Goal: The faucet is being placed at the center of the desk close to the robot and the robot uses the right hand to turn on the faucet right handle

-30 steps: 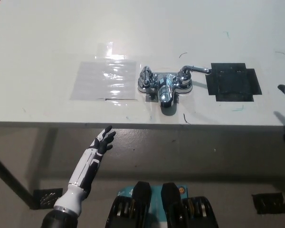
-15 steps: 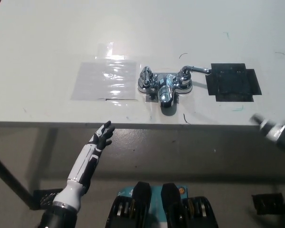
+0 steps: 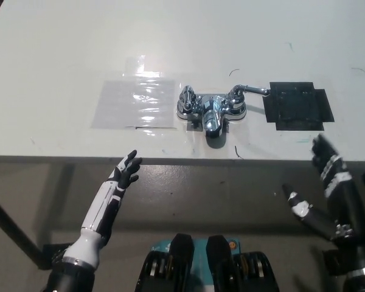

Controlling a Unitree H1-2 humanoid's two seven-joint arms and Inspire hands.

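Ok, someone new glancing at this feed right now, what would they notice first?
The chrome faucet gleams mid-front on the white desk, its right handle pointing toward a black taped patch. A glossy clear plastic sheet lies to its left. Below the desk edge, both hands are raised with fingers spread, holding nothing: the white left hand at lower left, the black right hand at lower right.

The left hand (image 3: pixel 125 174) had dark fingers; its forearm (image 3: pixel 103 210) was white-shelled with a black seam. The right hand (image 3: pixel 339 193) was black with pale bands across the fingers.
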